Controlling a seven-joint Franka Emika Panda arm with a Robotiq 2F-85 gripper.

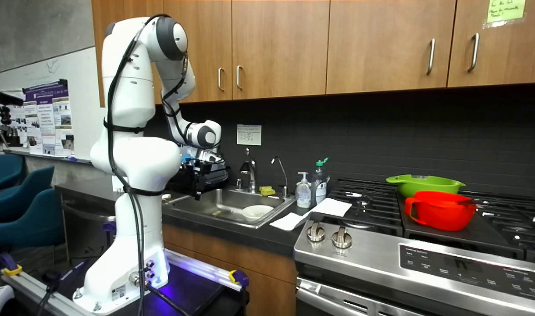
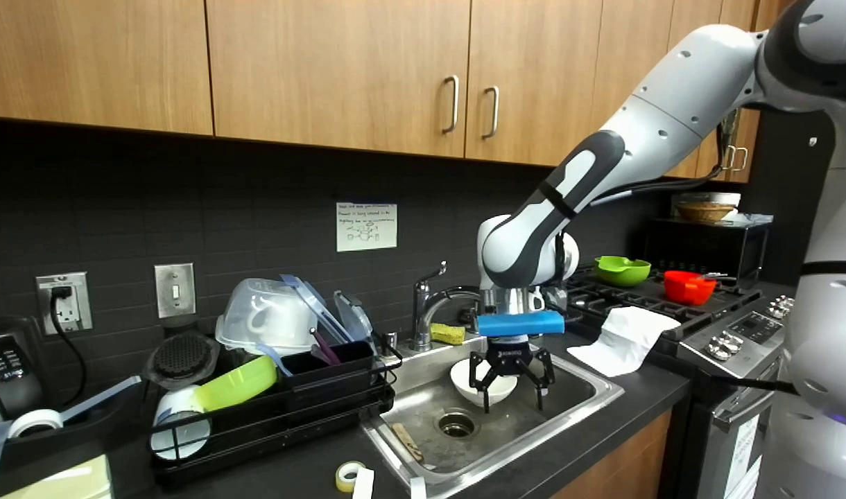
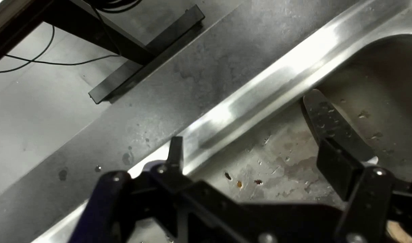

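My gripper [image 2: 512,400] hangs fingers-down over the steel sink [image 2: 607,389], its black fingers apart with nothing between them. A white bowl [image 2: 463,378] sits in the sink, just behind the fingers in that exterior view; it also shows in an exterior view [image 1: 257,211]. A light wooden piece [image 2: 406,442] lies at the sink's near left side. In the wrist view the open fingers [image 3: 255,158] frame the wet sink floor with a few small dark bits. A dark flat item with a rounded end [image 3: 331,121] lies beside the right finger; whether they touch I cannot tell.
A loaded black dish rack [image 2: 270,423] stands beside the sink. The faucet [image 2: 423,312] and yellow sponge [image 2: 448,333] are behind it. Soap bottles [image 1: 303,193], white paper [image 2: 624,339], and a stove with green [image 2: 623,271] and red [image 2: 688,287] bowls are on the other side.
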